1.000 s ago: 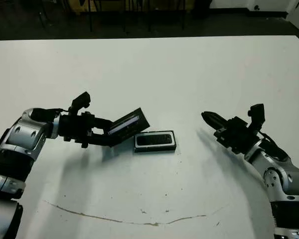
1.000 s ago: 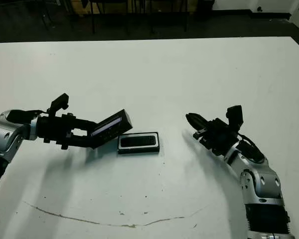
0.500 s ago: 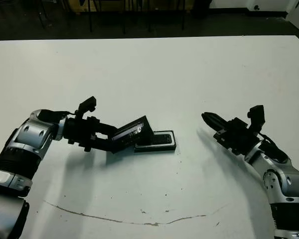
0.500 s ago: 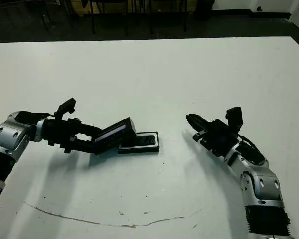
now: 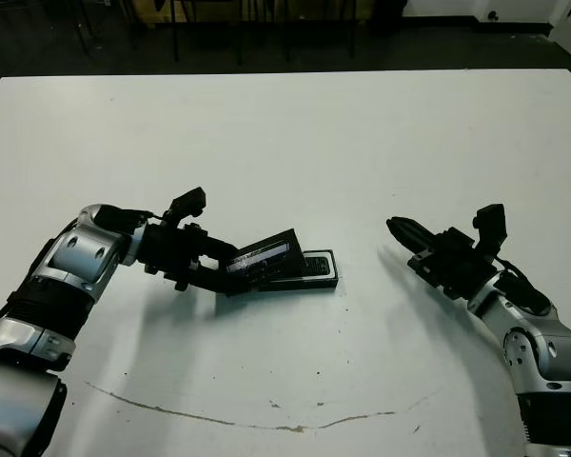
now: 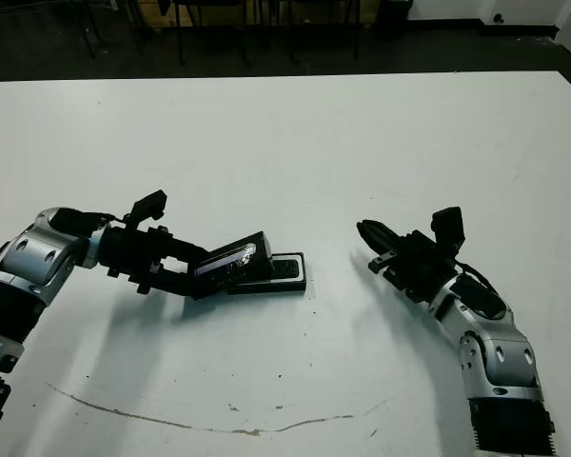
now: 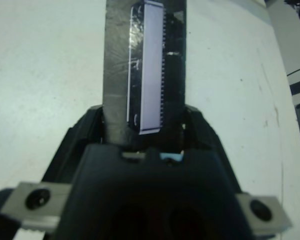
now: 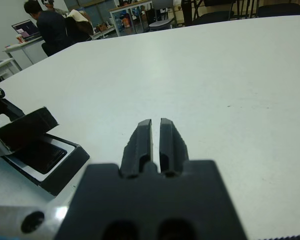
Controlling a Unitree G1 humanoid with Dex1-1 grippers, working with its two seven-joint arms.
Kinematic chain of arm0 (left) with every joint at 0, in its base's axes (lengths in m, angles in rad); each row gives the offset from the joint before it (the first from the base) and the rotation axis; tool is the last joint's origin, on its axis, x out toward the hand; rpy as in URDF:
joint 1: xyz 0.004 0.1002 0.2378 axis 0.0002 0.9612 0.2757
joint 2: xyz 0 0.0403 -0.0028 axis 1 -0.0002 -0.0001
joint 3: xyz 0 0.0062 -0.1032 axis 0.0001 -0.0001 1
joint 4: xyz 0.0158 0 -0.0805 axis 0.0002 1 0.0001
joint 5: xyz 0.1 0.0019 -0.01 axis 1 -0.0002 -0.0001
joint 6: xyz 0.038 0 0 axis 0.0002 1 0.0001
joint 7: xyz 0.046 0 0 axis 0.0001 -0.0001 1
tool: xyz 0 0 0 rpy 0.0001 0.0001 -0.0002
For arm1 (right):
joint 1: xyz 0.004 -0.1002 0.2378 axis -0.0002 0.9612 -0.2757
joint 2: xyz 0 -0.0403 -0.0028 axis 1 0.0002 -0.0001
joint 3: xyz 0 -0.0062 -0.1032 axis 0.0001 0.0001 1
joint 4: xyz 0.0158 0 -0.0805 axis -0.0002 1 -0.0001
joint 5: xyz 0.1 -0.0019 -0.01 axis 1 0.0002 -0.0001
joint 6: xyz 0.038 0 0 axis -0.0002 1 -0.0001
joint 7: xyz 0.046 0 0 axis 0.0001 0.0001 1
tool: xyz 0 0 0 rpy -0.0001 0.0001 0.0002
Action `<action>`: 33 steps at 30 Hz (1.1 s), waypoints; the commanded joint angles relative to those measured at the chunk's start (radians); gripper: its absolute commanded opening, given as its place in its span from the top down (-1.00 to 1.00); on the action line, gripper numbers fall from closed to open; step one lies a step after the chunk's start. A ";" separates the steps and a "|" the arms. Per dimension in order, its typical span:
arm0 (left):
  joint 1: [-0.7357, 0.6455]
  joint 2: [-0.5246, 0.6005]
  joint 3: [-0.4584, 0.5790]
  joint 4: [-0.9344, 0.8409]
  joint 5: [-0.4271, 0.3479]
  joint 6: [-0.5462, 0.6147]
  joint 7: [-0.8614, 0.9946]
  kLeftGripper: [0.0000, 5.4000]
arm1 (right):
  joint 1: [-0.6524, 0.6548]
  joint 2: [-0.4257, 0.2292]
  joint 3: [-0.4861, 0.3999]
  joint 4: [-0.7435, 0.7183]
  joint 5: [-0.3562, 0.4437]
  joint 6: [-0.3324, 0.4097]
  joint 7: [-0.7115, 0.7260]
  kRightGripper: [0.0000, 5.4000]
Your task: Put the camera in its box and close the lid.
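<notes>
The box (image 5: 312, 283) lies flat near the table's middle, and the camera (image 5: 315, 265) rests inside it, dark textured face up. My left gripper (image 5: 231, 273) is shut on the lid (image 5: 265, 258), a black slab with a glossy label strip. It holds the lid tilted, the far end over the box's left part and the near end lower. In the left wrist view the lid (image 7: 146, 65) stands between both fingers (image 7: 83, 131). My right gripper (image 5: 401, 229) is shut on nothing, a hand's width to the right of the box. Its wrist view shows the box (image 8: 65, 172) and the tilted lid (image 8: 24, 128).
A thin brown streak (image 5: 238, 419) runs across the white table near its front edge. Chairs and dark floor lie beyond the far edge. A person (image 8: 49, 26) sits at a desk far beyond the table in the right wrist view.
My left gripper has carried the lid to the right and lower, from beside the box to over its left part, at a flatter tilt. The right arm has not moved.
</notes>
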 commanded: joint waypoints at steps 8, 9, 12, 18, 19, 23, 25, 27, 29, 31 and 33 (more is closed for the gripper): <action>0.044 -0.034 -0.063 -0.032 0.039 0.013 0.033 0.01 | 0.012 -0.007 -0.011 0.002 0.005 0.024 -0.008 1.00; 0.046 -0.035 -0.066 -0.036 0.042 0.011 0.037 0.01 | 0.012 -0.008 -0.012 0.002 0.007 0.026 -0.006 1.00; 0.056 -0.043 -0.072 -0.041 0.046 0.014 0.050 0.01 | 0.010 -0.012 -0.010 0.007 -0.002 0.010 -0.001 1.00; 0.060 -0.061 -0.089 -0.035 0.058 0.006 0.065 0.01 | 0.005 -0.015 -0.014 0.013 -0.002 0.011 0.006 1.00; 0.060 -0.063 -0.092 -0.033 0.062 -0.001 0.067 0.01 | 0.004 -0.016 -0.014 0.014 -0.002 0.012 0.007 1.00; 0.056 -0.086 -0.098 -0.010 0.068 -0.020 0.080 0.01 | 0.000 -0.016 -0.018 0.023 0.003 0.009 0.016 1.00; 0.051 -0.098 -0.103 0.007 0.074 -0.032 0.084 0.01 | -0.001 -0.017 -0.020 0.021 0.003 0.016 0.013 1.00; 0.041 -0.114 -0.109 0.032 0.077 -0.035 0.085 0.01 | -0.001 -0.018 -0.021 0.020 0.002 0.016 0.014 1.00; 0.026 -0.131 -0.119 0.055 0.085 -0.031 0.090 0.01 | -0.001 -0.019 -0.022 0.022 0.001 0.009 0.020 1.00; 0.011 -0.146 -0.132 0.069 0.099 -0.031 0.101 0.01 | -0.002 -0.019 -0.024 0.026 0.002 0.004 0.025 1.00; -0.004 -0.159 -0.145 0.078 0.112 -0.018 0.111 0.01 | -0.003 -0.019 -0.027 0.030 -0.001 -0.002 0.026 1.00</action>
